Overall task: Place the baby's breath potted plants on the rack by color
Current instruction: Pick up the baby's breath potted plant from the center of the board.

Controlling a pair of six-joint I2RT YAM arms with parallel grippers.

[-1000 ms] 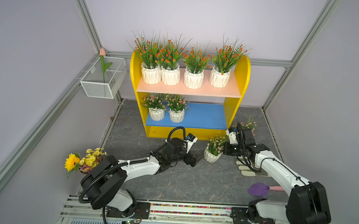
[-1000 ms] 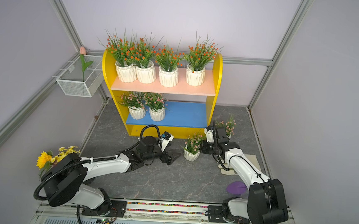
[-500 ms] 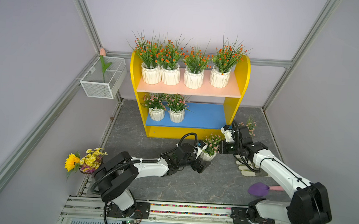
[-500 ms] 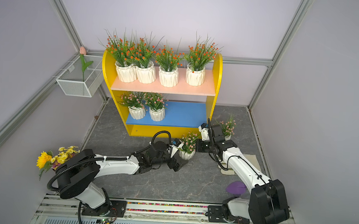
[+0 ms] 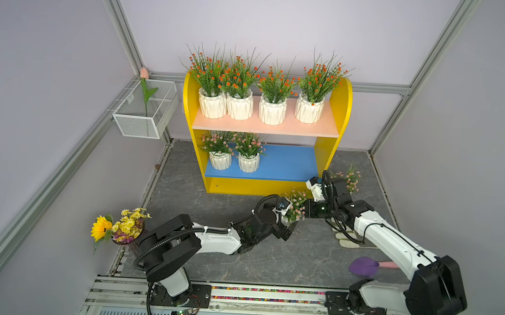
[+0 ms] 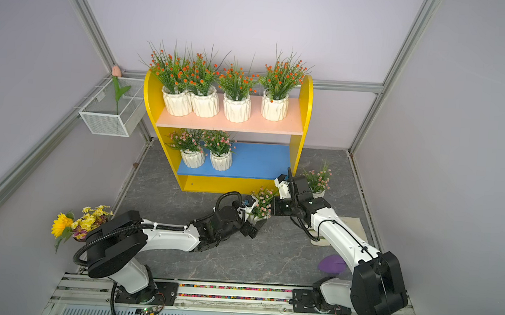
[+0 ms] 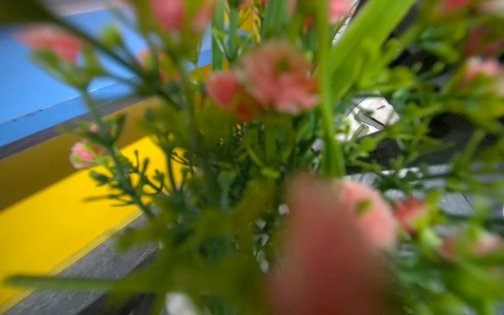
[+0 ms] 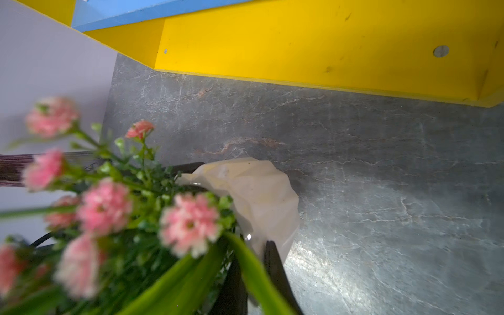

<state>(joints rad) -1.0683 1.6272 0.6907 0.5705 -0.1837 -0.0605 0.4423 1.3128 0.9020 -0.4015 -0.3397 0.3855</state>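
A pink baby's breath potted plant [image 5: 295, 204] [image 6: 262, 200] is held up off the floor in front of the rack [image 5: 265, 127] [image 6: 229, 125]. My right gripper [image 5: 306, 209] [image 8: 252, 261] is shut on the rim of its white pot [image 8: 253, 191]. My left gripper [image 5: 286, 225] [image 6: 254, 225] is open, with a finger on either side of that pot. Blurred blossoms [image 7: 275, 79] fill the left wrist view and hide the fingers. Another pink plant [image 5: 349, 179] [image 6: 318, 180] stands behind the right wrist. Several orange plants [image 5: 274, 90] sit on the peach board, two pink ones [image 5: 235, 151] on the blue board.
A white wire basket [image 5: 144, 117] with a tulip hangs on the left wall. A sunflower bouquet [image 5: 118, 228] stands at the front left. A purple scoop [image 5: 362, 266] and pale gloves [image 5: 345, 241] lie under the right arm. The blue board's right half [image 5: 290, 164] is bare.
My left arm has reached to the right until its open fingers straddle the pot. The right gripper has shifted slightly left with the plant.
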